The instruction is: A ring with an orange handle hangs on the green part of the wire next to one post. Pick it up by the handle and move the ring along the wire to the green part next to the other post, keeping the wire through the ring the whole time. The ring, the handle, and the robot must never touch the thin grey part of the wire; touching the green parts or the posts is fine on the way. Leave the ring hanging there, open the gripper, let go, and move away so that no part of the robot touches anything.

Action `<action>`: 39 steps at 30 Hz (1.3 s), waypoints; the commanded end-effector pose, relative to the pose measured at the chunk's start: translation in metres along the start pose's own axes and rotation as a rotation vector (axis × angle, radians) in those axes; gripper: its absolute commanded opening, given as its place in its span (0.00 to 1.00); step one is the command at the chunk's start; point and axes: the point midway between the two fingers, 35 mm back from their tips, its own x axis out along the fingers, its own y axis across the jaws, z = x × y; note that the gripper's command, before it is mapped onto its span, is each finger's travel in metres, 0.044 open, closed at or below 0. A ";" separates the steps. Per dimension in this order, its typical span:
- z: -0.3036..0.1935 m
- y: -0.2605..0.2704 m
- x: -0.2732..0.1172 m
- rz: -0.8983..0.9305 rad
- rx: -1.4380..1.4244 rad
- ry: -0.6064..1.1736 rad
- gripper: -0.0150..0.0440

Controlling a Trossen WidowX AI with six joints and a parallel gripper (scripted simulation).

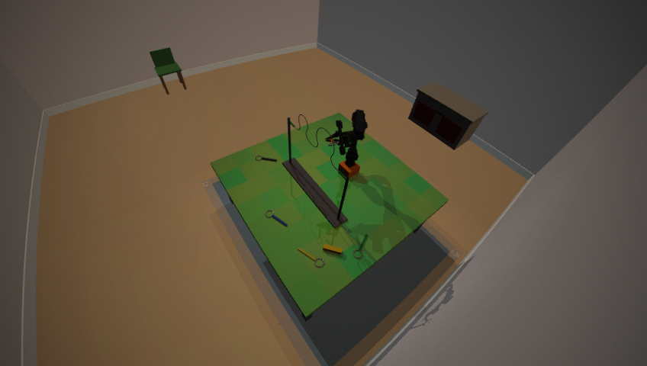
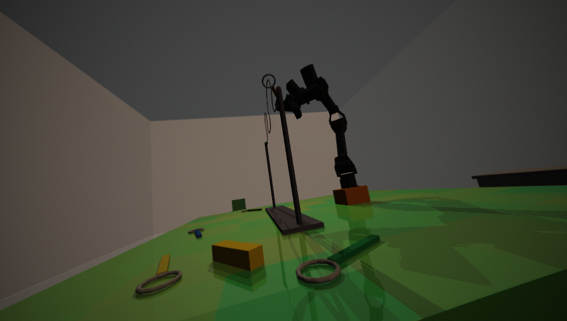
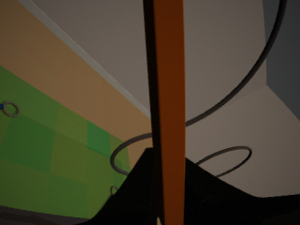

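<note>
Room dim, a dark-doored cabinet standing far right beyond the green patchwork tabletop; gripper pinches the orange handle, its ring raised at the wire between the posts, threading and any contact too small to confirm.

Tabletop glossy, mirror-like; yellow block smooth; base plank wood-like, streaked.
</note>
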 end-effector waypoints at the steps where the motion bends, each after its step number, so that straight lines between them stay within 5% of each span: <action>1: -0.002 -0.005 -0.001 -0.031 -0.043 -0.005 0.00; 39: 0.003 -0.022 0.009 -0.242 -0.461 -0.131 0.00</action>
